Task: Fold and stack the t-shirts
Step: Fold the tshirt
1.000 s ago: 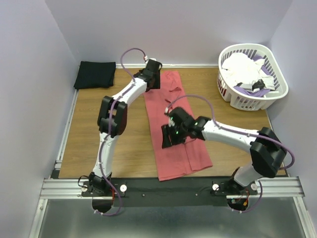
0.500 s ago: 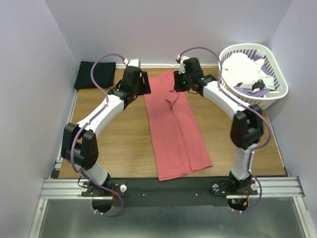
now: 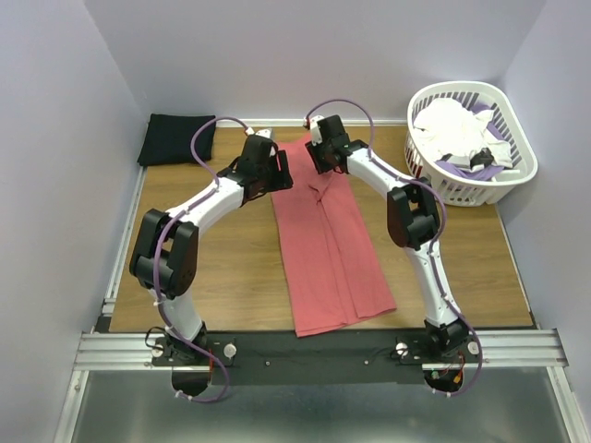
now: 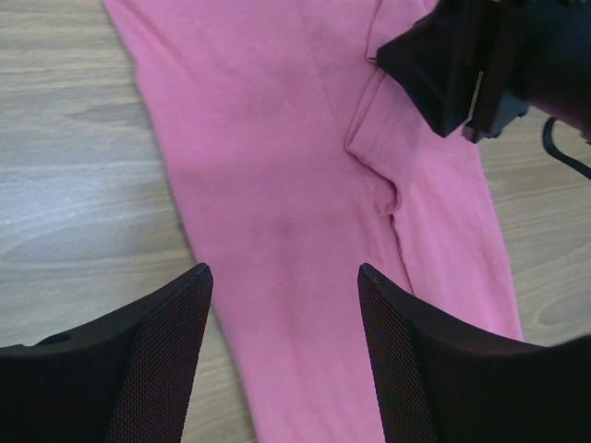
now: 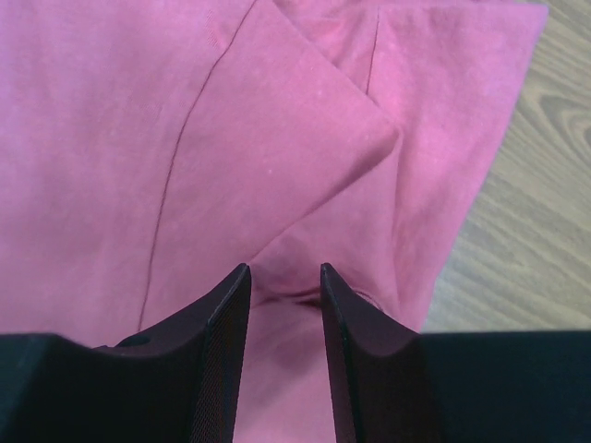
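A long coral-red cotton t-shirt point(image 3: 328, 240), folded lengthwise into a narrow strip, lies flat on the wooden counter point(image 3: 222, 268). It runs from the upper centre of the overhead frame down to the lower centre. A second t-shirt, black and folded into a small rectangle point(image 3: 175, 138), sits in the upper left corner, well apart from the red one. A white slatted plastic basket point(image 3: 462, 192) stands at the upper right, with white and purple cloth point(image 3: 452, 125) heaped inside.

Both arms reach to the far end of the red shirt. The left gripper point(image 3: 280, 173) hangs over the shirt's left edge there. Its jaws are wide apart with nothing between them, one over bare wood and the other over the cloth. The right gripper point(image 3: 319, 159) is just beside it, over a creased flap near the top of the shirt. In its wrist view the jaws stand close together with red cloth puckered in the narrow gap. I cannot tell whether they actually pinch it.
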### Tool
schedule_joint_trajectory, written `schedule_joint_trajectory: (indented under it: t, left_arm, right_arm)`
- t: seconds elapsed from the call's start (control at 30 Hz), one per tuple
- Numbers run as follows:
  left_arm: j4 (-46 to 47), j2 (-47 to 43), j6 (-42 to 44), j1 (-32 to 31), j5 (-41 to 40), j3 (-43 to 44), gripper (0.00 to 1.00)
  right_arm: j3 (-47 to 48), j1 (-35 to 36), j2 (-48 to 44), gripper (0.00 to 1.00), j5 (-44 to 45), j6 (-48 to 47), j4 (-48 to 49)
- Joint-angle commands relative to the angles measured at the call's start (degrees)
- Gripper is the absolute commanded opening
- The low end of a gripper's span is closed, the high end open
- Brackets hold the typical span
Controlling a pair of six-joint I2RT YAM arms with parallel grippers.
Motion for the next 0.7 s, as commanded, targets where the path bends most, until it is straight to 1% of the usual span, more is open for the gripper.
schedule_joint_trajectory:
  t: [0.0, 0.2, 0.27, 0.43, 0.67]
  left_arm:
    - [1.75, 2.63, -1.05, -0.53, 2.87, 2.81, 0.72]
    - [1.75, 4.47, -2.02, -1.15, 3.49, 4.13, 0.72]
    - [1.66, 5.35, -2.19, -1.33, 3.83, 5.18, 0.72]
    - [0.70, 7.28, -2.28, -1.50, 3.92, 7.12, 0.72]
    - [0.87, 8.25, -2.81, -1.94, 4.45, 7.21, 0.72]
  right_arm:
    - [4.57, 0.22, 3.38, 0.43, 1.21, -3.48, -0.05]
    - [4.58, 0.22, 4.53, 0.43, -1.43, -4.97, 0.13]
    - [4.32, 0.22, 4.44, 0.43, -3.62, -5.06, 0.04]
    - [3.09, 0.22, 3.83, 0.43, -4.86, -6.02, 0.04]
    - [3.00, 0.22, 4.79, 0.43, -4.16, -7.17, 0.04]
